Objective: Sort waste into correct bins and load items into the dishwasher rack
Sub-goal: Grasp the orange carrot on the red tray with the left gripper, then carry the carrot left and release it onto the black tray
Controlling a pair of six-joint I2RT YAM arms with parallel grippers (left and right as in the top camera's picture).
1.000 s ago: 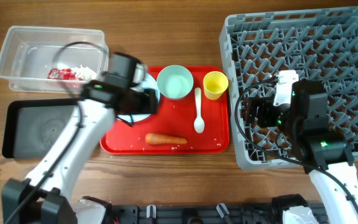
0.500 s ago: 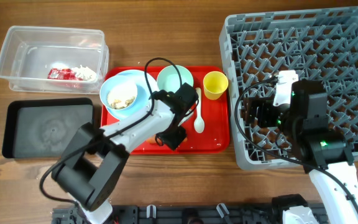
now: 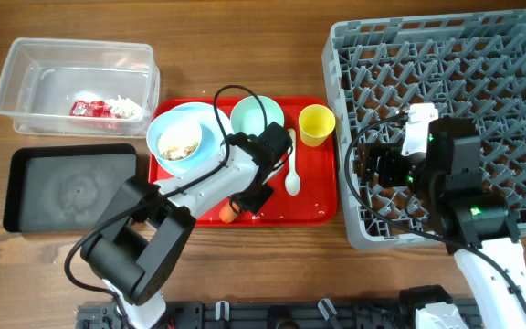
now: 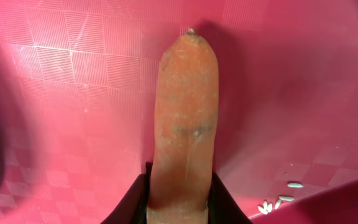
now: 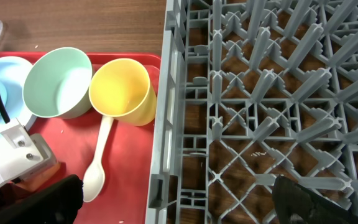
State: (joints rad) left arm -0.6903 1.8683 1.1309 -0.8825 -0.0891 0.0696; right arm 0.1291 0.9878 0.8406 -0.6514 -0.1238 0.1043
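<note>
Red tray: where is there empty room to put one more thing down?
The bare patch is the red tray's front right corner, between the spoon, the yellow cup and the rim. The black tray beside it is bare too. The back is crowded: blue bowl, green bowl and cup sit close, and the left fingers hold the carrot in front.

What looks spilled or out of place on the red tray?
A few whitish grains lie loose on the red tray, beside the carrot that the left gripper pinches. The light blue bowl holds crumbly scraps. Nothing looks tipped or broken.
</note>
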